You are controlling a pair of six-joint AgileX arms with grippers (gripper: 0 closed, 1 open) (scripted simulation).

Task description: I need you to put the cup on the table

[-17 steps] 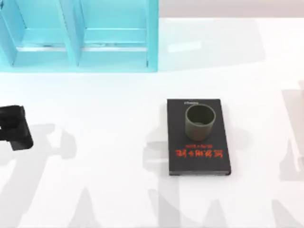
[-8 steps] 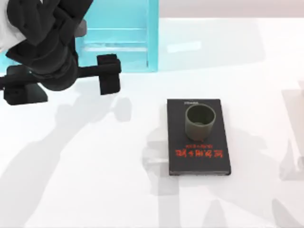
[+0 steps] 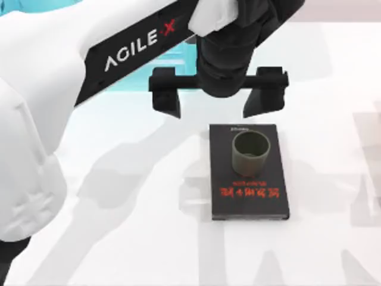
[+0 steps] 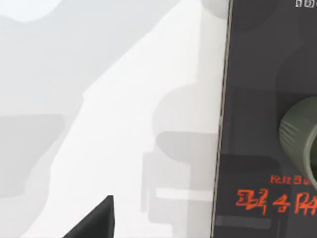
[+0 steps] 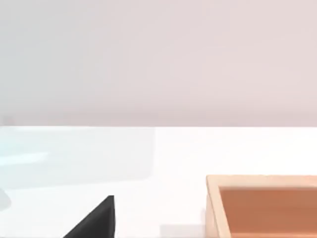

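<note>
Step in hand looks like the approach: left pincer (image 3: pixel 218 95) hangs above the table (image 3: pixel 119 238), just beyond the far short edge of the black book (image 3: pixel 249 202), not yet over the cup (image 3: pixel 250 154). Fingers (image 3: pixel 165 95) spread wide, holding nothing, touching nothing. Cup stands upright on the book's far half, above the red lettering, right of table centre; left wrist view catches its rim (image 4: pixel 299 141) beside the lettering. Next move likely needs the pincer brought over the cup, lowered to straddle it, closed, then lifted off the book onto bare table. Right arm is parked; its wrist view shows a wooden box (image 5: pixel 262 206).
</note>
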